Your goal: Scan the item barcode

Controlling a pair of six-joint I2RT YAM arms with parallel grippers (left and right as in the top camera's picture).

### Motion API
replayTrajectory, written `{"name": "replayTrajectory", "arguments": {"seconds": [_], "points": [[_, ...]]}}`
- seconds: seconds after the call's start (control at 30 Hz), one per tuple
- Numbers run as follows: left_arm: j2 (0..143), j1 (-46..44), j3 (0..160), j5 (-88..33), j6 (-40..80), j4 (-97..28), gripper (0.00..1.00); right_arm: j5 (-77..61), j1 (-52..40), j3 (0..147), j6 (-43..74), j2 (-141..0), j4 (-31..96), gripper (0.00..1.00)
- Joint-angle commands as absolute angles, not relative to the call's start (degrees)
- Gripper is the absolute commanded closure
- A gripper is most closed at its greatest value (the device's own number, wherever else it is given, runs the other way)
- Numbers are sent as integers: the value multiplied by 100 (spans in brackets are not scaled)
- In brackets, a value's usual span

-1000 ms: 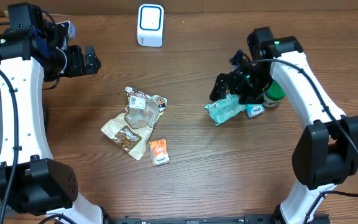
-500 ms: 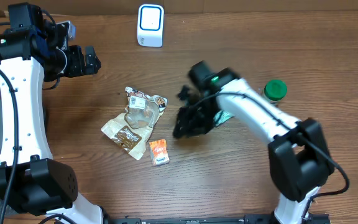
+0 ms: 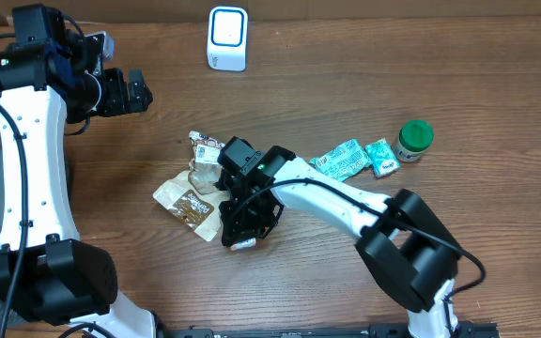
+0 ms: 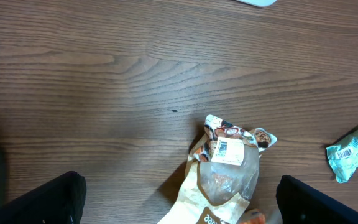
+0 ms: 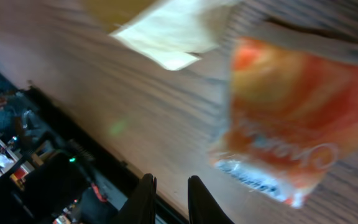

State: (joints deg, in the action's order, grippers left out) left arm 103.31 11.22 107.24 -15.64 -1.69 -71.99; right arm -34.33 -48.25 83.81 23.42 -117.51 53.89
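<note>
1 glossy orange rectangular packet (image 5: 297, 124) lies on streaky wood-grain table (image 4: 104, 62).

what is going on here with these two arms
The right arm is stretched across the table, with the right gripper down over the orange packet. Its fingers are nearly closed and no grip on the packet shows. The left gripper hangs open at the back left, holding nothing. The white scanner stands at the back edge, so nothing is being scanned yet.
</note>
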Motion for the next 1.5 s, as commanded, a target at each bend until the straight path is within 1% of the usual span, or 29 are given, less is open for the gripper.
{"name": "replayTrajectory", "arguments": {"seconds": [0.0,0.07,0.23,0.33,0.37,0.43,0.53,0.57,0.7,0.77,0.9,1.07,1.13,1.23,1.27,1.3,1.47], "points": [[10381,1057,10739,-1608,-261,-7194,0,-3529,-4757,8536,2443,-12051,5557,85],[10381,1057,10739,-1605,-259,-7192,0,-3522,-4720,8558,2443,-12060,5610,81],[10381,1057,10739,-1610,-261,-7190,0,-3345,-4484,8576,2576,-12060,5806,80],[10381,1057,10739,-1610,-259,-7192,0,-3044,-4139,8582,2569,-12057,6101,80],[10381,1057,10739,-1610,-259,-7190,0,-2742,-3959,8600,2523,-12057,6287,79],[10381,1057,10739,-1610,-261,-7192,0,-2353,-3695,8602,2471,-12055,6418,75],[10381,1057,10739,-1608,-261,-7190,0,-2292,-3256,8685,1865,-12055,6394,64],[10381,1057,10739,-1610,-259,-7192,0,-2296,-3105,8750,1765,-12055,6386,62],[10381,1057,10739,-1610,-261,-7192,0,-2484,-2698,9161,1533,-12051,6613,60],[10381,1057,10739,-1610,-261,-7192,0,-2862,-2655,9380,1389,-12044,6805,60],[10381,1057,10739,-1610,-261,-7192,0,-3540,-2987,9421,1304,-12042,6820,61],[10381,1057,10739,-1610,-259,-7192,0,-3557,-3938,9413,1562,-12057,6361,60],[10381,1057,10739,-1610,-261,-7192,0,-3319,-4338,9413,1754,-12064,6154,58],[10381,1057,10739,-1610,-259,-7192,0,-2620,-4847,9413,1940,-12068,6018,52],[10381,1057,10739,-1610,-261,-7192,0,-2418,-4950,9413,2005,-12090,6003,48],[10381,1057,10739,-1610,-261,-7192,1,-2386,-5011,9413,2040,-12119,5992,46],[10381,1057,10739,-1610,-261,-7192,0,-2622,-4941,9413,2121,-12379,6119,47]]}}
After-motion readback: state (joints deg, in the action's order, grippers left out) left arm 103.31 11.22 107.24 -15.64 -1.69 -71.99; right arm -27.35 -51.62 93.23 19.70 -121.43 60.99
